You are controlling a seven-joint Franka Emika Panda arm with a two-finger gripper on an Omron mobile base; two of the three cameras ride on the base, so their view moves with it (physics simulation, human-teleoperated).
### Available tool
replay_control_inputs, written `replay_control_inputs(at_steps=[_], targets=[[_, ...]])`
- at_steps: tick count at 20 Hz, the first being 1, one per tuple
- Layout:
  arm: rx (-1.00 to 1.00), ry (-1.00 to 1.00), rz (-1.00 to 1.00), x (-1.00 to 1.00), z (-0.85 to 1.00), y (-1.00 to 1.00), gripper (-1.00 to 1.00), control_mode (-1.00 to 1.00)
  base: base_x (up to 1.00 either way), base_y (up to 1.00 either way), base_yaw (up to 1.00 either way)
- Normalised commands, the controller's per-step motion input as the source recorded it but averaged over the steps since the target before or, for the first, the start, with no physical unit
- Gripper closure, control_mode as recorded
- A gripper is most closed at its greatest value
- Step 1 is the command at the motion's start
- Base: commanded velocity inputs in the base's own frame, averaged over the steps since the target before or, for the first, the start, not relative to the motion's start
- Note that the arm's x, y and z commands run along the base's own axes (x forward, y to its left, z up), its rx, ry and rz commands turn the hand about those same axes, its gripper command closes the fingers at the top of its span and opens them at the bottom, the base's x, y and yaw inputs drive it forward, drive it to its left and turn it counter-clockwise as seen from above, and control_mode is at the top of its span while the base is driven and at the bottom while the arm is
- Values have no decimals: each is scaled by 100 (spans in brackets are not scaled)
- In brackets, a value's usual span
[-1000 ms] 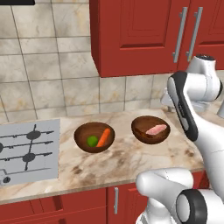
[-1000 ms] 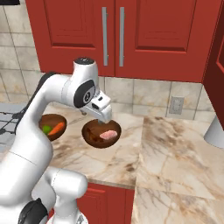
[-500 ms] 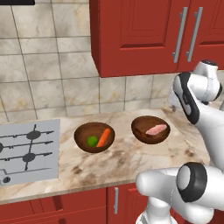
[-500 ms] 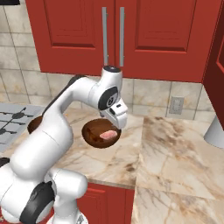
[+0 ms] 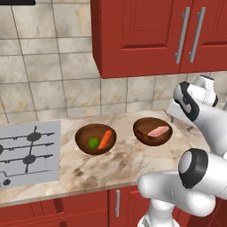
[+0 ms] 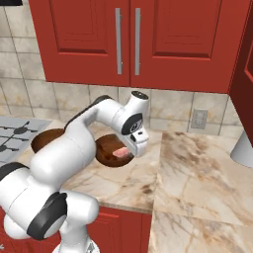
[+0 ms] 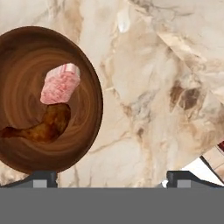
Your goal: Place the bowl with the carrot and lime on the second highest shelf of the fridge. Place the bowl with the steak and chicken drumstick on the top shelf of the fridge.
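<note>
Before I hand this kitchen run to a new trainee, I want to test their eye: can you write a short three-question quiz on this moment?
1. True or false: the gripper is shut on the bowl with the steak and chicken drumstick.
2. Which sits nearer the stove? A) the bowl with the carrot and lime B) the meat bowl
3. Fill in: in the vegetable bowl, the green ball beside the carrot is the ____.

Key: 1 false, its jaws stand open and empty beside that bowl; 2 A; 3 lime.
</note>
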Motion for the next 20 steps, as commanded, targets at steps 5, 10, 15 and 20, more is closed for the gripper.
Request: replay_control_inputs(at_steps=[5,10,15,20], targets=[[0,0,0,0,-60,0,-100,-100,0,0,0],[0,-1,0,7,-45,1,-100,-100,0,0,0],[0,0,0,20,-23,5,-100,-100,0,0,0],[0,0,0,16,-30,10,-100,-100,0,0,0]])
